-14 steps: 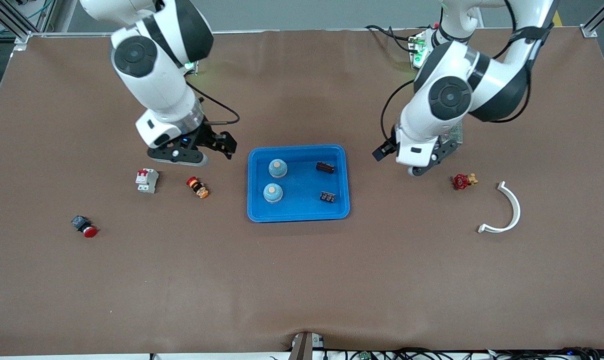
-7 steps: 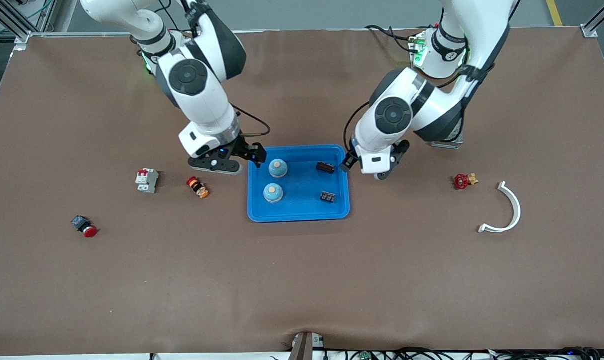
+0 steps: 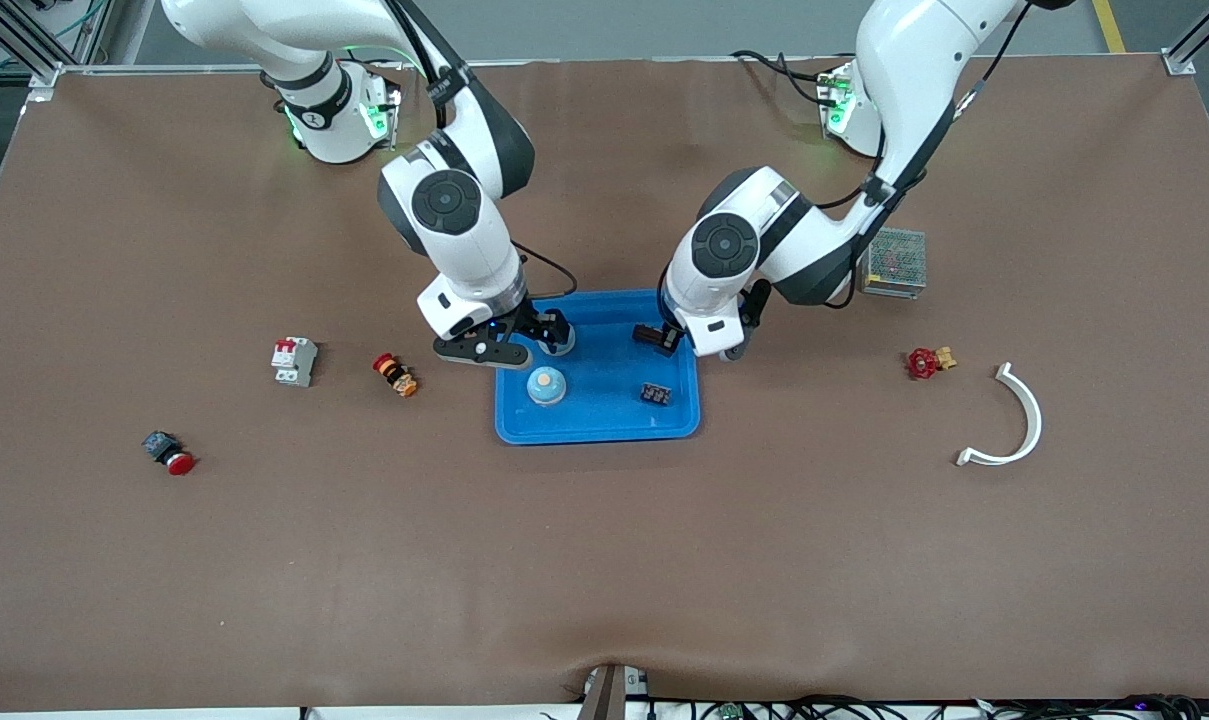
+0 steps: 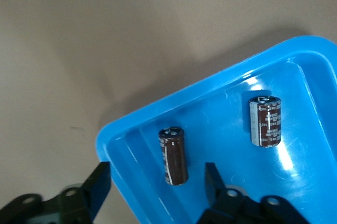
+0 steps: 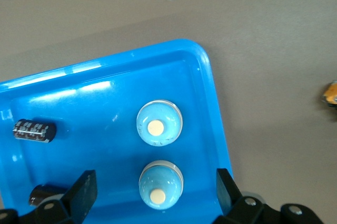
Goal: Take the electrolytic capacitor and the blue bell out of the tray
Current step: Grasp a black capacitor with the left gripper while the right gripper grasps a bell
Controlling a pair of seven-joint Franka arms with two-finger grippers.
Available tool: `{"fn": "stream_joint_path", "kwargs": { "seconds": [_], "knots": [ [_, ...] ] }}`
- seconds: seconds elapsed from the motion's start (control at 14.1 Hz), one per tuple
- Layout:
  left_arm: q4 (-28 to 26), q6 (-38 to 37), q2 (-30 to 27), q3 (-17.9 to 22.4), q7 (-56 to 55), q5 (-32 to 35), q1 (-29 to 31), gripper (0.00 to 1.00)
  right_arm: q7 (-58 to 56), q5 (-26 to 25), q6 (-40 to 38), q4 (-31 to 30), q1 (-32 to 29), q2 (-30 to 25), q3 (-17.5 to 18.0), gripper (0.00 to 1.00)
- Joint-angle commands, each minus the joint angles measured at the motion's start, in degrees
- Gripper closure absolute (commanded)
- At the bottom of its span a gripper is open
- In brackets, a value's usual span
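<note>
Bright blue tray [image 3: 597, 428] at the middle of the counter [image 3: 604, 560], both arms reaching down into it.

Left hand [image 4: 157, 179] low over the tray corner farthest from the front camera, toward the left arm's end. Fingers apart, gripping nothing. Directly between them, an electrolytic capacitor [image 4: 174, 155]: a dark brown cylinder with a pale stripe, lying on its side. Long axis running along the gap, so the fingers would close across its narrow width. One finger [image 4: 100, 182] seemingly outside the tray rim, a likely snag.

Right hand [image 5: 155, 187] over the tray's end toward the right arm, fingers wide apart, empty, straddling a blue bell [image 5: 160, 182]: a round, pale blue dome with a tan button on top.
</note>
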Motion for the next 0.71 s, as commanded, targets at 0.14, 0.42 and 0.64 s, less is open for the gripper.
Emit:
{"fn": "stream_joint_path", "kwargs": {
  "seconds": [0.14, 0.42, 0.64],
  "knots": [
    [0.89, 4.01, 4.07, 0.21, -5.93, 2.15, -1.05, 0.31, 1.17, -0.76, 5.71, 1.11, 2.11, 5.68, -0.73, 0.0],
    [0.89, 4.98, 5.66, 0.3, -7.95, 2.15, -1.13, 0.38, 1.17, -0.85, 6.77, 3.03, 2.11, 8.49, -0.91, 0.0],
    [0.97, 5.5, 6.53, 0.39, -9.27, 2.15, -1.84, 0.41, 1.17, -2.34, 6.86, 4.18, 1.59, 9.9, -1.17, 0.0]
  ]
}}
